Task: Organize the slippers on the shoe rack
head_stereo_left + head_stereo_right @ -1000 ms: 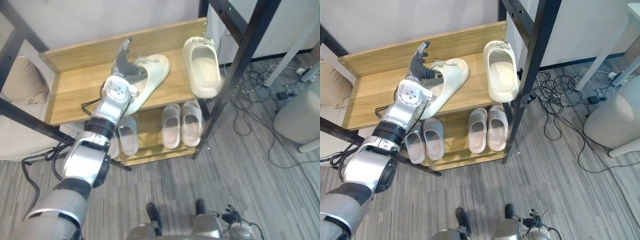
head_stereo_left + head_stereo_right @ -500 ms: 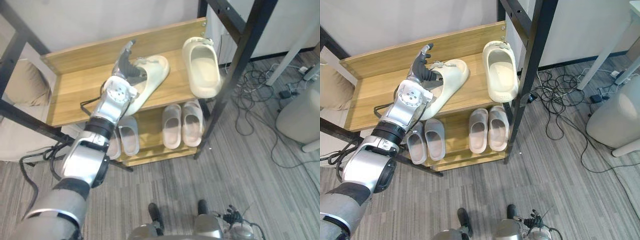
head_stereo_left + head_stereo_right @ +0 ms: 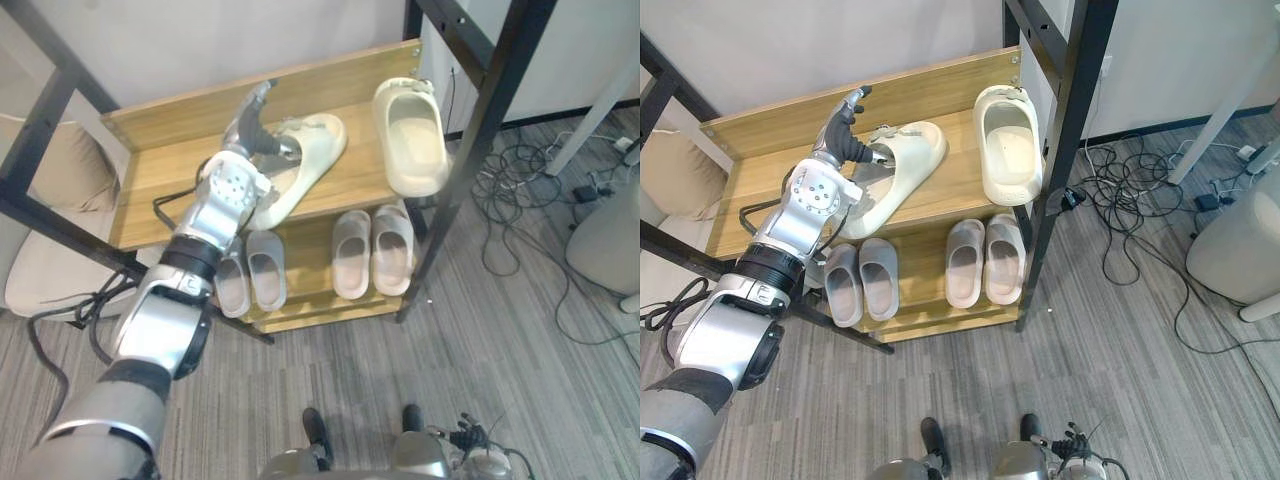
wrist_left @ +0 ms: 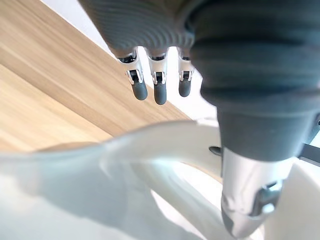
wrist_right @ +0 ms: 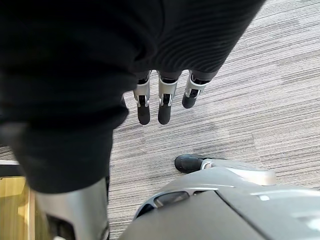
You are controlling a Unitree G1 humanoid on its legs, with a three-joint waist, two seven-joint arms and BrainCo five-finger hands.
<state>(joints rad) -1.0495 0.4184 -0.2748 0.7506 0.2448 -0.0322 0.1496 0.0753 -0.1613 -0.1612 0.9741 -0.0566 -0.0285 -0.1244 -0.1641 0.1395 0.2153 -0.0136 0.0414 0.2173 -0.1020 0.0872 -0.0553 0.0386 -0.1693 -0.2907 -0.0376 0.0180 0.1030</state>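
Note:
Two cream slippers lie on the upper wooden shelf (image 3: 160, 190). One slipper (image 3: 412, 140) lies straight at the right end, sticking out past the front edge. The other slipper (image 3: 315, 155) lies slanted in the middle, its heel toward the front left. My left hand (image 3: 235, 180) is at that heel. In the left wrist view its fingers (image 4: 159, 92) are straight above the slipper's rim (image 4: 75, 190) and the thumb (image 4: 245, 200) reaches down inside it. My right hand (image 5: 160, 100) hangs over the carpet with straight fingers, holding nothing.
The lower shelf holds a grey slipper pair (image 3: 250, 275) at the left and a pinkish pair (image 3: 372, 250) at the right. A black frame post (image 3: 470, 150) stands by the rack's right end. A beige cushion (image 3: 60, 170) sits at the left, and cables (image 3: 520, 190) lie on the floor.
The whole picture has shifted a little, so the camera moved. My left hand stays at the slanted slipper's opening, and both slippers keep their places on the shelf.

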